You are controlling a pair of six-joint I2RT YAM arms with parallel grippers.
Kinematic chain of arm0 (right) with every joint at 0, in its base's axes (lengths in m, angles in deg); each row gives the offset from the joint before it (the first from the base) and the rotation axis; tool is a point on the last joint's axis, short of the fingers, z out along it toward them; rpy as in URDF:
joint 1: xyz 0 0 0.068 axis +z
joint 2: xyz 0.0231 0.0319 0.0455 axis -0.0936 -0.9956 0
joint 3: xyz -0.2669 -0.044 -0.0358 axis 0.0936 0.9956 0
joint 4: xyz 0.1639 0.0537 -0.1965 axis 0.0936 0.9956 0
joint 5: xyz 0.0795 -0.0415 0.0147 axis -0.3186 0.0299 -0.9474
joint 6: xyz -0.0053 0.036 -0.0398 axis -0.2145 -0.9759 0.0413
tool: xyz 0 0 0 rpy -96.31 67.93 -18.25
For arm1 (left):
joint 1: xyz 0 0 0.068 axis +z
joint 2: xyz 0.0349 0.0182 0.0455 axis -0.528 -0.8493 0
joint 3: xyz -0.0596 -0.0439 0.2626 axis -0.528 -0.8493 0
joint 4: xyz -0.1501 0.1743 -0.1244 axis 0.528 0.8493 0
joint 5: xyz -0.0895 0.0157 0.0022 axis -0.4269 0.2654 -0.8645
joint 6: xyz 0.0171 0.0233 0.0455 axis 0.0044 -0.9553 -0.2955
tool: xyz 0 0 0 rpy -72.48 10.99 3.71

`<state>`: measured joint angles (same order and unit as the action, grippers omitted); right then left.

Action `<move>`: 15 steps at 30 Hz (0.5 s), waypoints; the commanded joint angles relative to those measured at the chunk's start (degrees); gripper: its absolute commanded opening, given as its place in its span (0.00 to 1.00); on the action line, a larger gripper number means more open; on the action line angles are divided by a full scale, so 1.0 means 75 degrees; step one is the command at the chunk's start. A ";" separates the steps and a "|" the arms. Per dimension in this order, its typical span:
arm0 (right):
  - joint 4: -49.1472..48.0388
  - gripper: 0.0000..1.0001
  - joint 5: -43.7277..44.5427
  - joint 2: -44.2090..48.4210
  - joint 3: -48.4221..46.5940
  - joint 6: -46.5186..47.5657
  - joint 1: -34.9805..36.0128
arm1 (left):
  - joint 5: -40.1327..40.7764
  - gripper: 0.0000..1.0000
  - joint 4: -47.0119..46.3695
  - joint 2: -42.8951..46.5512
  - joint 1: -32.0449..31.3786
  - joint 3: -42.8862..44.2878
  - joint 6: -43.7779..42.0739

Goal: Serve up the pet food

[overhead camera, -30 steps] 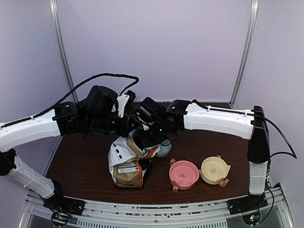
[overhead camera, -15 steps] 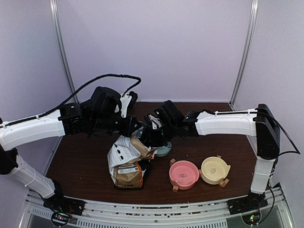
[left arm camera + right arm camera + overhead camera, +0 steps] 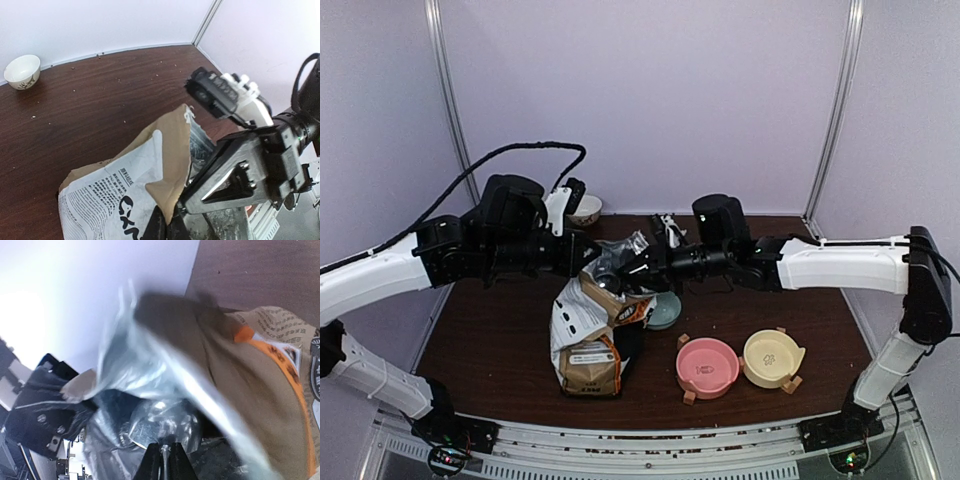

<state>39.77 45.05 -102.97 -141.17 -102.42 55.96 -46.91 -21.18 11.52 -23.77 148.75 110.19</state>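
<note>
The left tool [image 3: 164, 226] is pinching the paper bag [image 3: 582, 338] at its edge. The right tool [image 3: 163, 460] is pinching the silver scoop [image 3: 156, 427] inside it. The pet food is hiding out of sight.

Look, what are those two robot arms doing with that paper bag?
They are working on scooping pet food, though none is visible. The left gripper is shut on the torn top edge of the brown-and-white printed paper bag, holding it open. The right gripper reaches into the opening, shut on what looks like a silver metal scoop. The round pink bowl and the round pale-yellow bowl beside the bag look empty.
</note>
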 commanded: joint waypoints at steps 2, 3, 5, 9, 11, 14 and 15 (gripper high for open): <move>-0.0824 0.00 -0.0036 0.0962 0.0690 -0.0654 -0.0246 | 0.0154 0.00 -0.0684 0.0554 0.0068 0.0056 -0.0012; -0.0836 0.00 0.0036 0.1147 0.0835 -0.0702 -0.0310 | 0.0167 0.00 -0.0645 0.0604 0.0073 0.0064 -0.0061; -0.0821 0.00 0.0197 0.1482 0.1107 -0.0782 -0.0402 | 0.0195 0.00 -0.0571 0.0688 0.0083 0.0087 -0.0112; -0.0521 0.00 0.0367 0.1923 0.1379 -0.0654 -0.0517 | 0.0184 0.00 -0.0536 0.0822 0.0082 0.0106 -0.0244; -0.0459 0.00 0.0446 0.2057 0.1473 -0.0653 -0.0554 | 0.0158 0.00 -0.0545 0.0845 0.0091 0.0120 -0.0289; -0.0149 0.00 0.0659 0.2208 0.1423 -0.0567 -0.0566 | 0.0136 0.00 -0.0520 0.0838 0.0094 0.0174 -0.0327; 0.0084 0.00 0.0760 0.2221 0.1325 -0.0416 -0.0554 | 0.0117 0.00 -0.0525 0.0821 0.0094 0.0176 -0.0355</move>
<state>36.82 46.75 -88.30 -130.53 -106.92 52.26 -45.77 -17.97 15.50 -23.22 148.66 109.40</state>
